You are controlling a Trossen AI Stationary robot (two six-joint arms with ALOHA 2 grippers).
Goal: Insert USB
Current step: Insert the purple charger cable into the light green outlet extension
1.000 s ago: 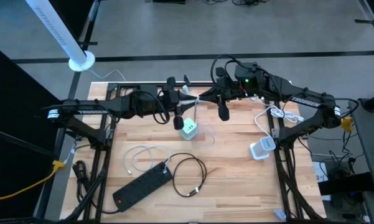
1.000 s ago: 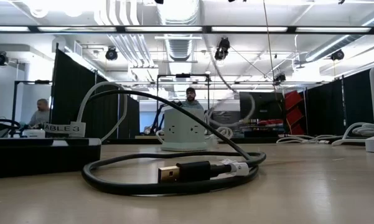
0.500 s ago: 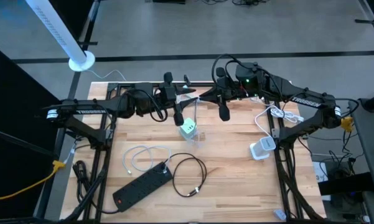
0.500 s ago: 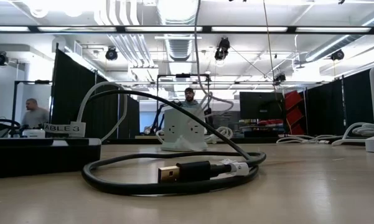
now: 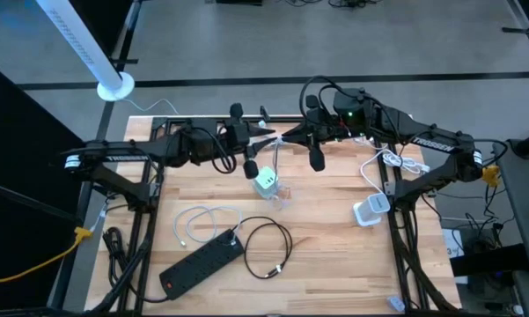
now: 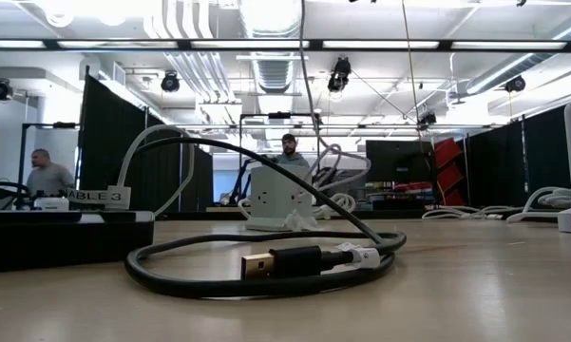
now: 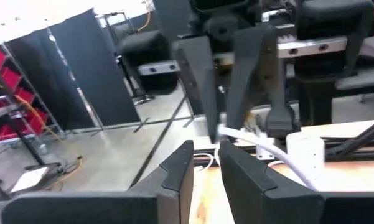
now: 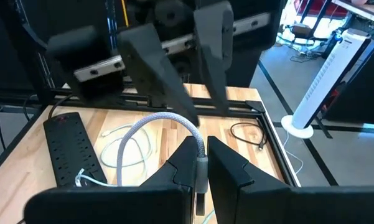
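Above the table's far middle, my two grippers face each other. My right gripper is shut on the plug end of a white braided cable. My left gripper stands open, its fingertips at the cable next to the right fingers. From there the cable hangs down to a white-and-green charger cube standing on the table, and its slack loops beside the cube. Whether it is plugged into the cube is hidden. My left gripper has its fingertips at the cable's arch, but I cannot tell whether they touch it. My right gripper pinches the cable's grey plug sleeve between its two fingers, coming nearly level from the table's right. The cable arches out past the fingertips and hangs slack down to the charger cube.
A black power strip, a coiled black cable with a gold USB plug and a thin white cable lie near the front. A white adapter and white cords sit at the right.
The hanging white cable has swung. It arched in from the right a second ago and now drops straight down over the charger cube. Its loop has sunk beside the cube.
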